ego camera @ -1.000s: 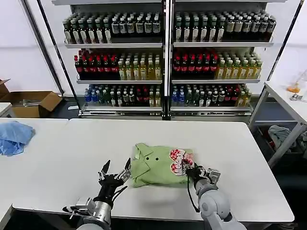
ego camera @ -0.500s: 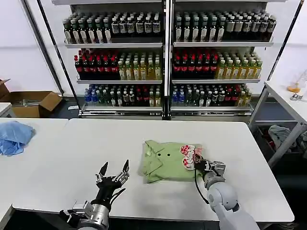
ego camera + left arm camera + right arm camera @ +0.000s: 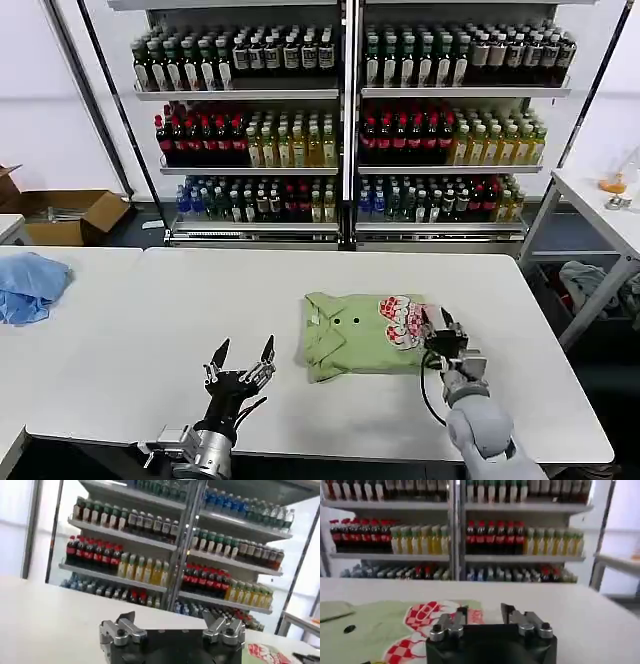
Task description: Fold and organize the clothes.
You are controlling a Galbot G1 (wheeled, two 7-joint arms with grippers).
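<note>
Here, what we see:
Shirt (image 3: 362, 336): folded on the white table (image 3: 150, 320), right of centre.
Right gripper (image 3: 447, 331): fingers parted, at the shirt's right edge.
Left gripper (image 3: 241, 357): spread wide, well apart.

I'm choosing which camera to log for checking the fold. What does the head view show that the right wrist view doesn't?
Head view alone: the whole folded light green shirt with its collar on the white table, the left gripper open and apart from the shirt, the light blue cloth far left, a cardboard box.
Right wrist view alone: a close look at the right gripper, jaws open over the shirt's edge.
Both: the red-and-white graphic, the bottle shelves.
</note>
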